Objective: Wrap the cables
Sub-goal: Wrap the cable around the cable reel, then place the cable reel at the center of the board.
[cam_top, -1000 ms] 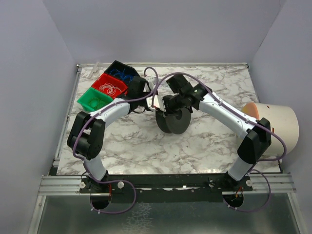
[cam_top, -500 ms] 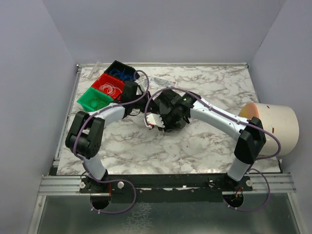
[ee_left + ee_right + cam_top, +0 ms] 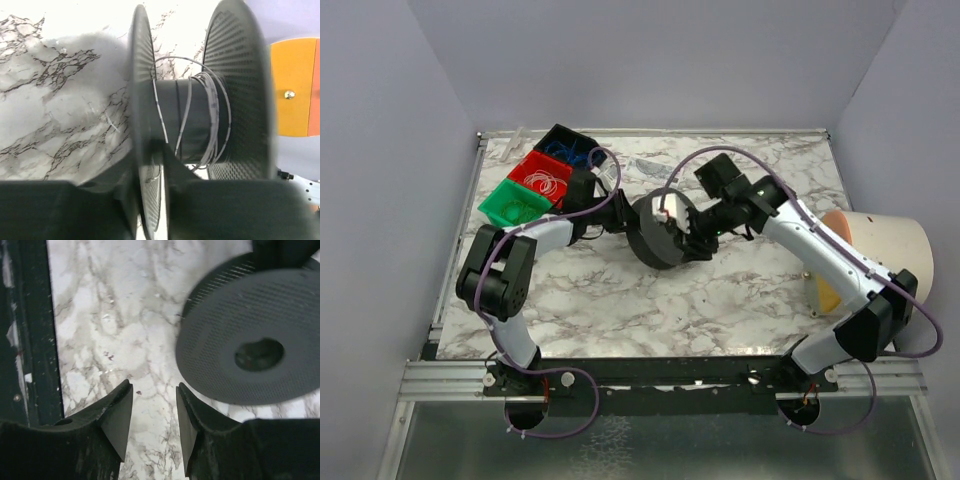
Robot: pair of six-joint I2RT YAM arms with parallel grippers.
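Note:
The black two-flanged spool [image 3: 657, 233] stands tilted on the marble table [image 3: 620, 300], its centre hole showing. A thin strand of the cables [image 3: 190, 115] is wound loosely round its hub between the flanges [image 3: 240, 90]. My left gripper [image 3: 620, 213] reaches in from the left. Its jaws straddle the near flange [image 3: 142, 100], narrowly open, with a sliver of light beside the flange. My right gripper [image 3: 154, 415] hangs open over bare marble just right of the spool [image 3: 250, 340], with nothing between its fingers [image 3: 117, 420].
Black [image 3: 565, 145], red [image 3: 542, 175] and green [image 3: 512, 203] bins sit at the back left, behind the left arm. A large cream cylinder with an orange end [image 3: 890, 255] lies at the right edge. The dark table rail [image 3: 30, 330] runs well away from the right gripper.
The right gripper has let go of the spool, opened and drawn back to the right. The left jaws have eased apart on the flange. The spool has shifted slightly left and back.

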